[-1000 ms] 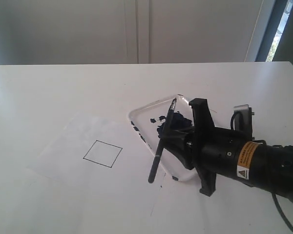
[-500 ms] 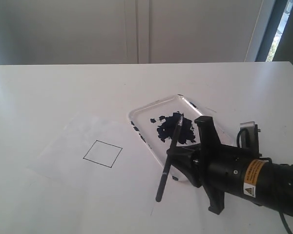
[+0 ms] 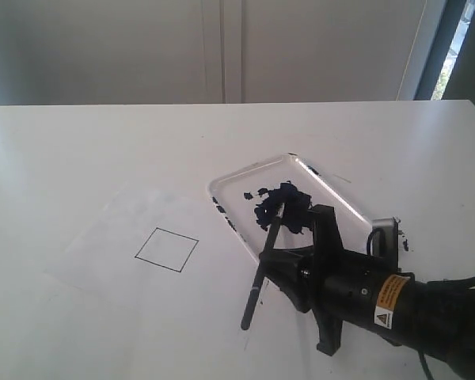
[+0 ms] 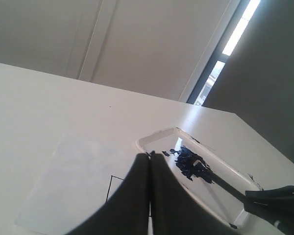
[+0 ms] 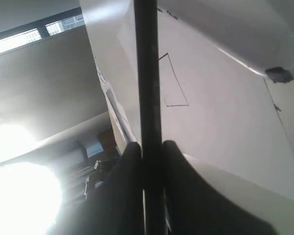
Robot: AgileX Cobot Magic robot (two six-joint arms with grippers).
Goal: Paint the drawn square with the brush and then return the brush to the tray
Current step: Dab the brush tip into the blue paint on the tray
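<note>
Tip of the brush [image 3: 262, 267] sits over the dark blue paint blotch [image 3: 285, 207] in the middle of the tray [image 3: 222, 187]; whether it touches the paint cannot be told. The black handle slants out across the tray's long rim, on the side where the sheet lies, and its free end hangs past that rim over the table [image 3: 103, 142]. The right gripper [image 3: 272, 260] pinches the handle about halfway along, and its wrist view shows a dark finger [image 5: 130, 186] pressed to each side of the shaft. This gripper's body lies low over the tray's near end. Beside the tray, apart from its rim, the drawn square [image 3: 166, 249] stands blank on the paper sheet [image 3: 111, 237], whose edge runs close to the tray's corner. The left gripper [image 4: 150, 161] has its fingers pressed together with nothing between them, hanging above the sheet on the square's side of the tray.
</note>
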